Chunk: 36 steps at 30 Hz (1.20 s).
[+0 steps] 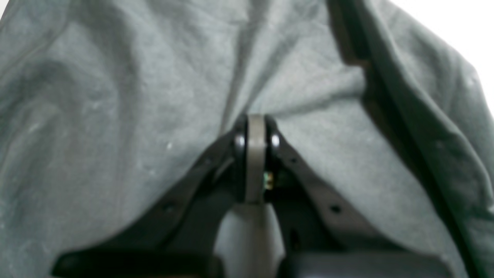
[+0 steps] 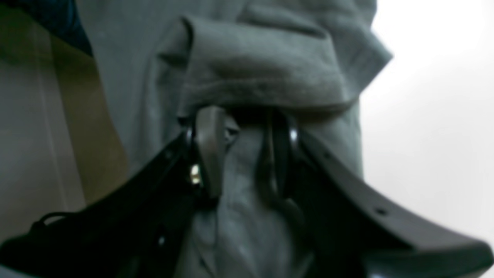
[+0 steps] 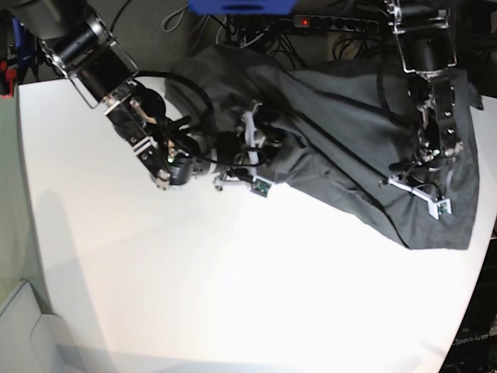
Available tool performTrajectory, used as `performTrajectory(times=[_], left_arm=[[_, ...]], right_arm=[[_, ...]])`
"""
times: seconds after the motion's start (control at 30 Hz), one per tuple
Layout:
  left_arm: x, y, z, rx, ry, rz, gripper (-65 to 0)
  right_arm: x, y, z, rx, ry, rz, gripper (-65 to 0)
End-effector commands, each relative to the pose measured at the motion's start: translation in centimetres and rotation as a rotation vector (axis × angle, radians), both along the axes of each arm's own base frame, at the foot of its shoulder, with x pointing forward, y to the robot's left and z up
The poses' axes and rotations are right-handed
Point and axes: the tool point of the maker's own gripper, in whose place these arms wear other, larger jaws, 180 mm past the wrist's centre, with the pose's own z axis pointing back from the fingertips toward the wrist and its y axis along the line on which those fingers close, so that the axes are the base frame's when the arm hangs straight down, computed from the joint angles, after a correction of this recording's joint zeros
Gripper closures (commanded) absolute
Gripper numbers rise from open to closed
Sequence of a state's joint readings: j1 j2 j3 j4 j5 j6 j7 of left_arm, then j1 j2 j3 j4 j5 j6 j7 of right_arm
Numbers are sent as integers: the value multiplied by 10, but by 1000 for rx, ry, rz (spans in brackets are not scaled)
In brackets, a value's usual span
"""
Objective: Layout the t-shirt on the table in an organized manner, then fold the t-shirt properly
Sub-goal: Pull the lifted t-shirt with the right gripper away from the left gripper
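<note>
White table [image 3: 194, 280] lay mostly bare, with the t-shirt [image 3: 349, 132] bunched at its far edge. My left gripper [image 1: 255, 131] was pinched fully closed on cloth; my right gripper [image 2: 243, 127] held nothing, jaws partway apart. I feared that bulky fold slipping, or the far cloth sliding off the edge.

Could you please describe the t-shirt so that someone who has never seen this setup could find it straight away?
Start from the large white table that fills most of the base view and look to its far edge. There a dark charcoal-grey t-shirt lies crumpled, between the two arms. It is the only cloth in view, soft and wrinkled, unlike the hard black arms around it.
</note>
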State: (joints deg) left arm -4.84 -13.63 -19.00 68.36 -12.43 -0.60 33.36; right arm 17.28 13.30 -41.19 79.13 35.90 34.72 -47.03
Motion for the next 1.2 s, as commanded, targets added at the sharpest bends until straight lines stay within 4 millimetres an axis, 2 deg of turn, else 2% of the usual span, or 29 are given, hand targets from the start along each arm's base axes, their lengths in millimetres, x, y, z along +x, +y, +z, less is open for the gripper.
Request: performTrajectory(times=[0.0, 0.13, 0.27, 0.5, 0.6, 0.63, 0.7, 0.87, 1.17], left_arm=[[-1, 3, 0, 4, 23, 3, -1], [-1, 2, 0, 1, 23, 3, -1], [-1, 2, 0, 1, 23, 3, -1], [-1, 2, 0, 1, 23, 3, -1], [-1, 2, 0, 1, 23, 3, -1], [-1, 2, 0, 1, 23, 3, -1], [-1, 2, 0, 1, 23, 3, -1], [-1, 2, 0, 1, 23, 3, -1], [-1, 2, 0, 1, 23, 3, -1]], right_arm=[[13, 5, 18, 52, -42, -4, -223], [20, 13, 26, 67, -60, -1, -222], [30, 13, 29, 57, -72, -3, -221], [51, 3, 19, 10, -50, -39, -226], [54, -3, 9, -13, -22, -56, -297], [54, -4, 7, -16, -18, -58, -333], [53, -3, 7, -11, -16, -59, -366], [55, 0, 12, 1, -25, -56, -362], [61, 19, 26, 37, -48, -40, -363]])
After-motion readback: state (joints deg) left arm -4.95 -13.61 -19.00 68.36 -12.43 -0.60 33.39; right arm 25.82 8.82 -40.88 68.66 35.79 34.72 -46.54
